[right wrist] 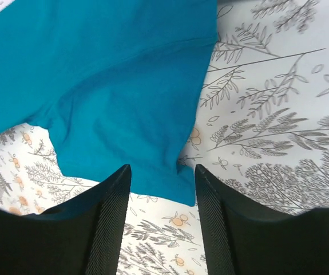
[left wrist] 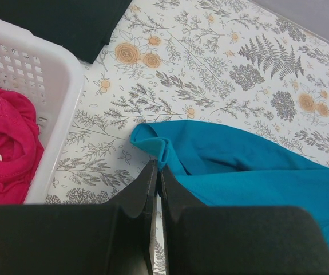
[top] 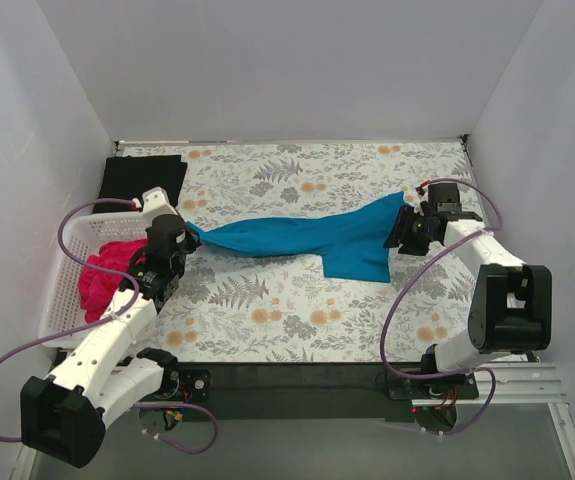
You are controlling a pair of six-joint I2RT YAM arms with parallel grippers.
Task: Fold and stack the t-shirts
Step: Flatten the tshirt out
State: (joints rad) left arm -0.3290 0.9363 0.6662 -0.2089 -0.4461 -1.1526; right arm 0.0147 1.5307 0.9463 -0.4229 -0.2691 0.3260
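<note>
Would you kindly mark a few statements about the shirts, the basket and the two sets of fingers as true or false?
1. The pink shirt lies in the white basket. True.
2. The black shirt is in the basket too. False: it lies on the table, beyond the basket.
3. The right fingers are clamped on the teal shirt. False: they stand apart, with the shirt's edge just ahead of them.
4. The left fingers are closed at a corner of the teal shirt. True.
5. The teal shirt is folded into a neat rectangle. False: it is unfolded, drawn out across the table.
</note>
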